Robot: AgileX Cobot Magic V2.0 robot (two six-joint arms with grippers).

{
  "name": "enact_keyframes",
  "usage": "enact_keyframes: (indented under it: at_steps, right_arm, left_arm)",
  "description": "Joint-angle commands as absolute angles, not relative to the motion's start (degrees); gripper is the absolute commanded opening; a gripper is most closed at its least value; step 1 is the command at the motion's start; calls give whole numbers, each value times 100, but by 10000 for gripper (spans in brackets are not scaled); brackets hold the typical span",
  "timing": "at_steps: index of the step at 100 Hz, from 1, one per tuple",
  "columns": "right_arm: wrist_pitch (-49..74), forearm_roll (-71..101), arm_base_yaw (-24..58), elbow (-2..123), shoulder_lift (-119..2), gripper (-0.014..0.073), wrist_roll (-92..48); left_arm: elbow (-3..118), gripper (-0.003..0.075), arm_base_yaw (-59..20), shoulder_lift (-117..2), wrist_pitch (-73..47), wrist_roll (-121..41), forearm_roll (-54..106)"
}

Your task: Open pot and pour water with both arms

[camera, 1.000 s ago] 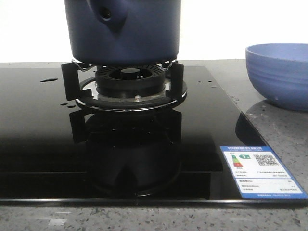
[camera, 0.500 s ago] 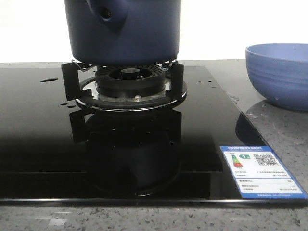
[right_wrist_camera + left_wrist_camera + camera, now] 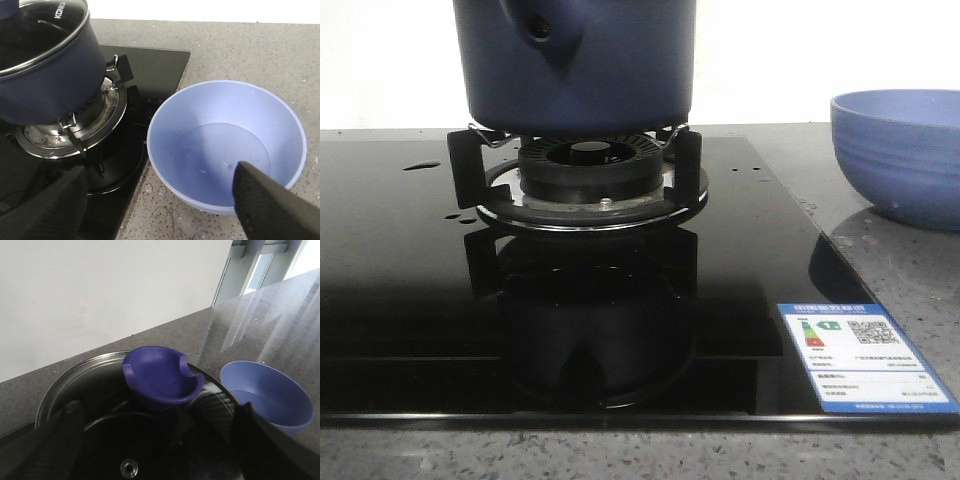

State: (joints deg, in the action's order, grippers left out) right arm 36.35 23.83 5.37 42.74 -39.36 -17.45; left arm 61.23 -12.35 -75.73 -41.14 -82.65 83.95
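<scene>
The dark navy pot [image 3: 580, 70] stands on the gas burner [image 3: 588, 170], its stubby holed handle [image 3: 542, 30] facing the camera. A glass lid [image 3: 35, 35] with a blue cupped knob [image 3: 162, 372] sits on the pot [image 3: 50, 85]. My left gripper [image 3: 159, 410] is open just above the lid, fingers [image 3: 70, 432] wide on either side, the knob just beyond the fingertips, not held. My right gripper [image 3: 160, 172] is open and empty above the near rim of the periwinkle bowl [image 3: 225, 145]. Water shows as small drops [image 3: 420, 166] on the black hob. Neither gripper shows in the front view.
The black glass hob [image 3: 410, 280] carries an energy label [image 3: 865, 358] at its front right corner. The periwinkle bowl [image 3: 900, 150] stands on the grey speckled counter [image 3: 900, 260] to the right of the hob. A white wall is behind.
</scene>
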Motion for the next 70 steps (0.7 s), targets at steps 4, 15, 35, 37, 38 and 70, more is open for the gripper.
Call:
enact_keyframes:
  at_steps: [4, 15, 35, 37, 38, 70]
  right_arm:
    - [3315, 2433, 533, 4471, -3955, 539, -1819]
    - [3325, 2433, 533, 4471, -3955, 539, -1819]
    - [3394, 2433, 533, 4471, -3955, 539, -1819]
    - [3389, 2433, 533, 4471, -3955, 539, -1819]
    - [3389, 2433, 533, 4471, -3955, 539, -1819]
    - [3398, 2433, 533, 4471, -3955, 539, -1819]
  left_arm:
    - [6568, 560, -1526, -7783, -4234, -8417, 8740]
    - [6769, 560, -1759, -8057, -3876, -8519, 8718]
    - [7049, 559, -1939, -8410, -3588, -8676, 8718]
    - [7078, 558, -1965, -8438, -3588, -8676, 8718]
    - [7078, 558, -1965, -8445, -3588, -8676, 8718]
    - [7173, 407, -2068, -8574, -3552, -8676, 8718]
